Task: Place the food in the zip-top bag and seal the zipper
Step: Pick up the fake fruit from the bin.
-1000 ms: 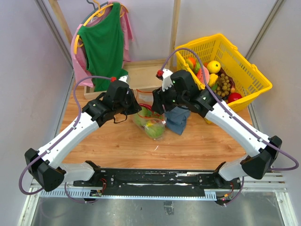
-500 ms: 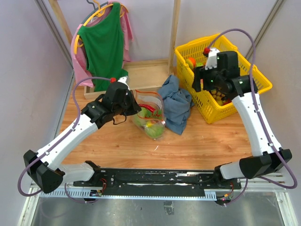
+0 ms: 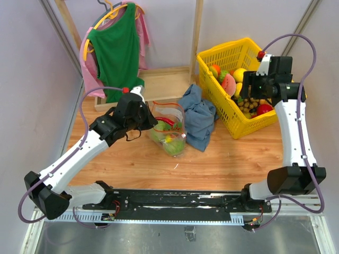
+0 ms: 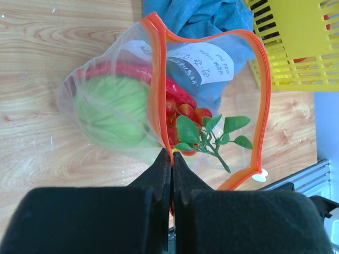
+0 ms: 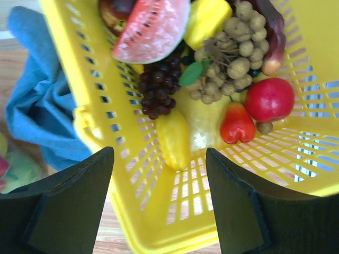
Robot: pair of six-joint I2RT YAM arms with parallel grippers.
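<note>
A light wooden table [image 3: 132,159] stands in a narrow booth with pale lilac walls [image 3: 32,79]. A green shirt [image 3: 116,47] hangs at the far left corner beside a wooden frame [image 3: 197,32]. Near the middle of the table, toward the far edge, lies the clear zip-top bag [image 3: 168,132], its mouth gaping so the orange zipper [image 4: 159,79] forms an open loop. The left gripper [image 4: 171,159] has its fingers pressed together, pinching the zipper strip at one side of the mouth. Inside the bag sit a pale-green cabbage [image 4: 114,111], a red chili [image 4: 177,98] and a leafy sprig [image 4: 204,132] of small red fruits; a white label [image 4: 204,63] shows on the plastic. A crumpled blue cloth [image 3: 198,119] lies just beside the bag, toward the right edge. A yellow lattice basket [image 3: 275,114] fills the far right corner, holding a watermelon slice [image 5: 151,26], dark grapes [image 5: 159,87] and a red apple [image 5: 269,99]. The right gripper [image 5: 159,153] hovers over the basket, fingers spread wide, holding nothing. From above, the left gripper's fingertips are visible at the zipper. Whatever lies under the cabbage is blurred by plastic. The right wrist view cuts off the basket's rim.
</note>
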